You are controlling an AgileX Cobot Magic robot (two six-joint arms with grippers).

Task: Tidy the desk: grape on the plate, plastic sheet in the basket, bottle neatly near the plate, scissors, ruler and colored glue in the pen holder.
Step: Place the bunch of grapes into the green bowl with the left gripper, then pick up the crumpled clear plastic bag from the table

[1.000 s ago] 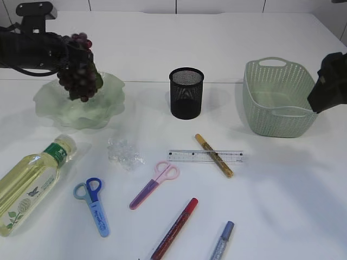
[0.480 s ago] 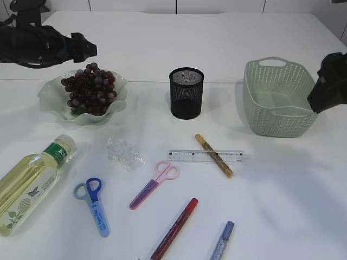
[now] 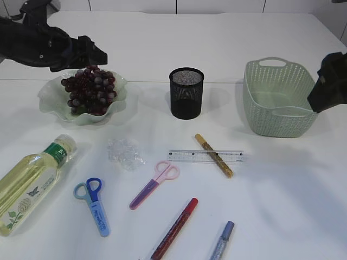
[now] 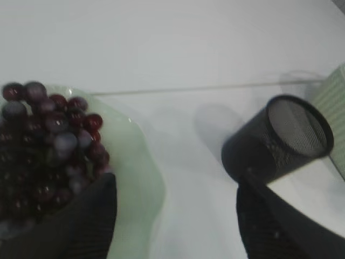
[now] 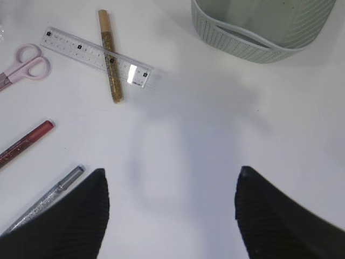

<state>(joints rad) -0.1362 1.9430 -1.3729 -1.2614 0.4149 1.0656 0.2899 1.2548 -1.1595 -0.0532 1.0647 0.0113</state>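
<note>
The dark red grape bunch (image 3: 89,90) lies on the pale green wavy plate (image 3: 49,100); it also shows in the left wrist view (image 4: 48,145). My left gripper (image 3: 95,51) is open and empty just above the plate's back rim. The black mesh pen holder (image 3: 186,92) stands mid-table. The crumpled plastic sheet (image 3: 124,153), bottle (image 3: 30,181), blue scissors (image 3: 95,205), pink scissors (image 3: 154,184), clear ruler (image 3: 206,156) and gold (image 3: 214,155), red (image 3: 174,228) and silver (image 3: 222,241) glue pens lie on the table. My right gripper (image 3: 328,84) is open and empty beside the green basket (image 3: 277,97).
The white table's back edge runs behind the plate and pen holder. In the right wrist view the ruler (image 5: 97,56), gold glue pen (image 5: 110,54) and basket (image 5: 264,27) lie ahead of my open fingers.
The grape bunch, held above the plate a few seconds ago, now lies on the plate. My left gripper has let go, opened and shifted slightly right and up.
</note>
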